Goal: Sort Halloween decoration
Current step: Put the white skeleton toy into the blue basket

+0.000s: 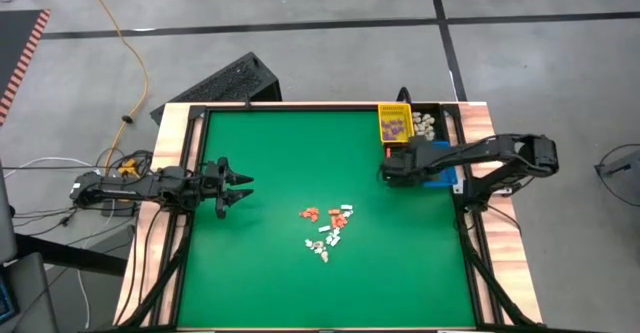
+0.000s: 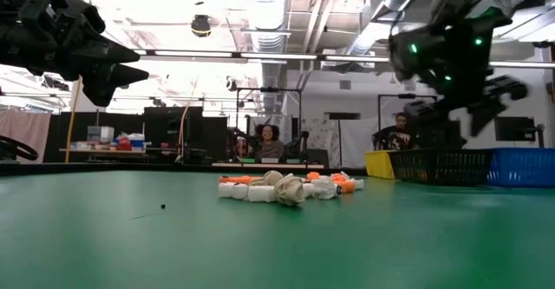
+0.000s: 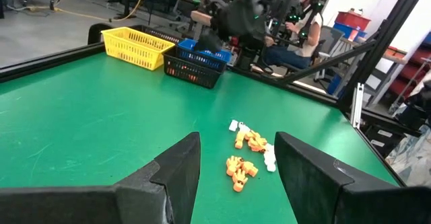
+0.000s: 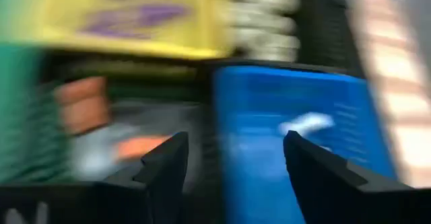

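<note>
Green felt is covering the worktop where a loose pile of trinkets, orange and cream-white, is lying near the middle, well apart from both arms. The right hand is hanging over the bins at the far right corner, its fingers standing wide with nothing showing between them, while the left hand is waiting at the left side, fingers likewise spread and empty, pointing across at the pile. Judging from the right wrist view, that hand is sitting astride the wall between the black bin and the blue bin, so anything dropped from here could be landing in the wrong compartment or catching on the rim; a low sweep away could also be nudging the light bins out of place. The yellow bin is holding purple pieces, and just beside it, toward the corner, a dark bin is holding cream-white ones. The black bin appears to be carrying orange pieces, and a single pale piece is showing in the blue bin, though blur is keeping both from being certain. The trinkets left in the pile are lying tangled together, so a pick could be lifting two colours at once.
</note>
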Motion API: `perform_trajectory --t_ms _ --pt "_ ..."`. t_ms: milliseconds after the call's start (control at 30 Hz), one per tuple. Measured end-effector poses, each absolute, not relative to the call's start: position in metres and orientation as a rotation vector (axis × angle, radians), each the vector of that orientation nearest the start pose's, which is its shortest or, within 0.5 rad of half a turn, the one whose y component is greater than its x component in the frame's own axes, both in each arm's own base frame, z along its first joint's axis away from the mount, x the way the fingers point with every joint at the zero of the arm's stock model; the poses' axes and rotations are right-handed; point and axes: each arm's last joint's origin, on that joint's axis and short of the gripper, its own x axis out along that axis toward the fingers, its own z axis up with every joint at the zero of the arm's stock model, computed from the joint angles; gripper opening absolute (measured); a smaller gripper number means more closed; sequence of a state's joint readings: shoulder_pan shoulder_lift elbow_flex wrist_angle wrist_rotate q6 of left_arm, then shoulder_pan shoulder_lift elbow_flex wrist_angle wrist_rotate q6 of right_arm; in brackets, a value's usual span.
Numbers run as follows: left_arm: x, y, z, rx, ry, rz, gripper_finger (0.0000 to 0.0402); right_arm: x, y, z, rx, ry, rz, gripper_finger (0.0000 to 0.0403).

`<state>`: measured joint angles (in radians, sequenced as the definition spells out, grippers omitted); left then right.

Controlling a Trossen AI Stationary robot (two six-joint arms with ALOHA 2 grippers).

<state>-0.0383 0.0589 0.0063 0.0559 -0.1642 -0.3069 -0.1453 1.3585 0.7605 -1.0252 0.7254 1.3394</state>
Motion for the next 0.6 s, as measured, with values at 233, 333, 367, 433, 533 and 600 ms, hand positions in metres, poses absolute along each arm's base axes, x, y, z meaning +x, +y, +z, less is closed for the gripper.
perform_trajectory --t_ms 233,333,367,433,533,600 --pt "0.101 0.001 0.166 -0.307 -0.023 0.125 0.018 0.253 0.007 0.196 0.303 0.738 -0.723 0.0258" --pt "0.101 0.001 0.166 -0.307 -0.023 0.125 0.018 0.261 0.036 0.204 0.121 0.692 -0.509 0.0258" --pt "0.101 0.001 0.166 -0.307 -0.023 0.124 0.018 0.26 0.042 0.205 0.075 0.692 -0.481 0.0258" --pt "0.101 0.001 0.166 -0.307 -0.023 0.125 0.018 0.259 0.045 0.204 0.04 0.701 -0.456 0.0258" --pt "0.101 0.001 0.166 -0.307 -0.023 0.125 0.018 0.264 0.044 0.2 0.058 0.725 -0.402 0.0258" --pt "0.101 0.001 0.166 -0.307 -0.023 0.125 0.018 0.271 0.044 0.192 0.056 0.744 -0.342 0.0258"
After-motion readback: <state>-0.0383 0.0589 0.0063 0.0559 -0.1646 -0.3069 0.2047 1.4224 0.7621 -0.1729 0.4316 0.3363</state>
